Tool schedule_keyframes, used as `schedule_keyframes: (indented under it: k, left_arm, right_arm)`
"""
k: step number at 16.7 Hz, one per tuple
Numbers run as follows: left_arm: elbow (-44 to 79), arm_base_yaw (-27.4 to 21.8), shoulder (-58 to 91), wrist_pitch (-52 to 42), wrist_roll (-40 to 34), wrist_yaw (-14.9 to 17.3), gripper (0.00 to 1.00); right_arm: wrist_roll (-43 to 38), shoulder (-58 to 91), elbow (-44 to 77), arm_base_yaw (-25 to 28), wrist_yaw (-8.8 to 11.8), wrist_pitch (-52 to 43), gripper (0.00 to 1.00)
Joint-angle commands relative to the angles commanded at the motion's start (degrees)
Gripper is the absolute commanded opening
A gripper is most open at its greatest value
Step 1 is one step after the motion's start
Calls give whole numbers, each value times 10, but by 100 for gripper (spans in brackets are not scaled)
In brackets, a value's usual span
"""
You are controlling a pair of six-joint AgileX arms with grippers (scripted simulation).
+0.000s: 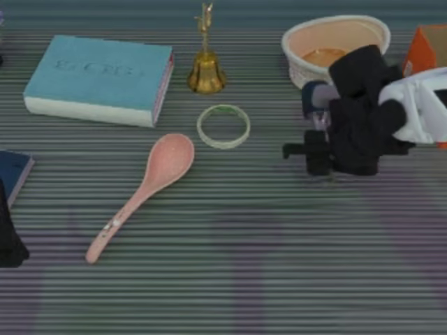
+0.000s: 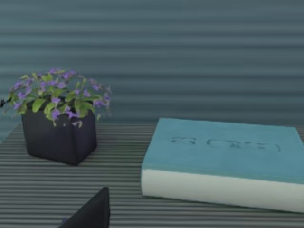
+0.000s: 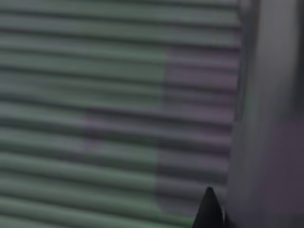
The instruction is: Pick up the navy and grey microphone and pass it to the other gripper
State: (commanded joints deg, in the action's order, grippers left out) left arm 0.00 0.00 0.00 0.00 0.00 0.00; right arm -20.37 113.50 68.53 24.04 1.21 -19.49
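Right hand [image 1: 318, 136] clamped on navy and grey microphone [image 1: 316, 105], lifted nr bowl [image 1: 293, 42]; left arm parked.

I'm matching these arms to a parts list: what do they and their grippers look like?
The right arm has a white wrist segment ending in a bulky black right gripper; its wrist view shows one pointed black fingertip. The left arm shows only as a black shape at the table's left edge, plus a pointed black tip.

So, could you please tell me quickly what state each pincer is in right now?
Left pincer: parked at the table's left edge; cannot be told.
Right pincer: closed on the navy and grey microphone, beside the bowl.
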Motion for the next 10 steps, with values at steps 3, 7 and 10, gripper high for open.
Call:
schedule_keyframes:
  k: [3,7,10]
  left_arm:
    - [0,0,0,0,0,0,100]
    - [0,0,0,0,0,0,100]
    - [0,0,0,0,0,0,100]
  right_arm:
    - [40,-28,-39,0,40,139,0]
    - [97,-73,-100,0,99,351,0]
    - [138,-113,-141,-1,139,500,0]
